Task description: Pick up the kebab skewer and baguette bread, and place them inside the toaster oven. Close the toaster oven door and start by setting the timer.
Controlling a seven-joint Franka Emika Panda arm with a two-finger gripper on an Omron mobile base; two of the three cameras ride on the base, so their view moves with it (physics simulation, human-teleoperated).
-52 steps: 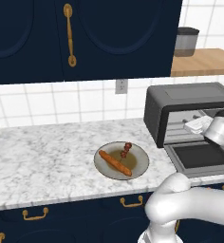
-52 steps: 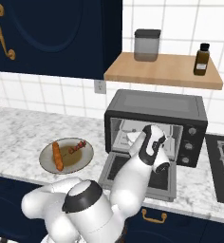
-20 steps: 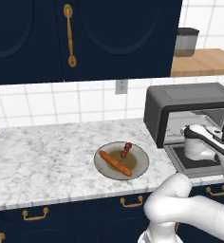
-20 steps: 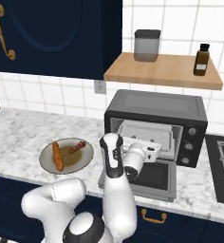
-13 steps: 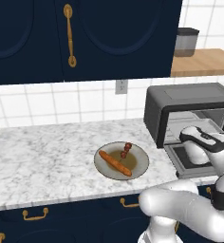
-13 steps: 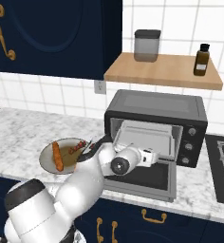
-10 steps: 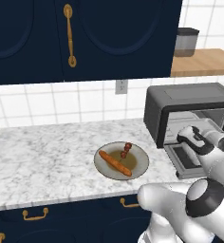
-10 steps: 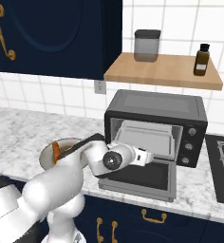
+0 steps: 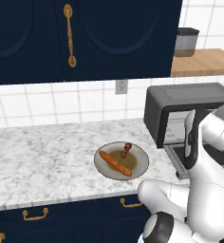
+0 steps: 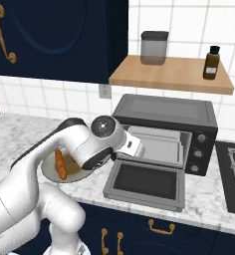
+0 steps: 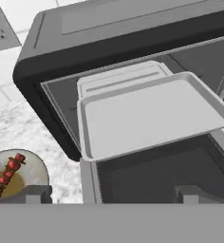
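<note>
Your hand (image 11: 109,194) is spread wide and grasps nothing. The toaster oven door (image 10: 148,184) lies flat, tray (image 11: 147,116) out — ready for loading. The kebab skewer (image 9: 126,150) and baguette bread (image 9: 115,163) wait on the plate (image 9: 140,166) (on the counter, beside the toaster oven (image 10: 167,130)).

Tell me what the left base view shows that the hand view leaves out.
Left base view alone: the baguette bread lying on the plate, the navy cabinet doors with brass handles, and the canister on the wooden shelf. Hand view alone: the pale tray pulled forward out of the toaster oven, and the open fingertips. Both: the kebab skewer, the plate, the oven, the marble counter.
</note>
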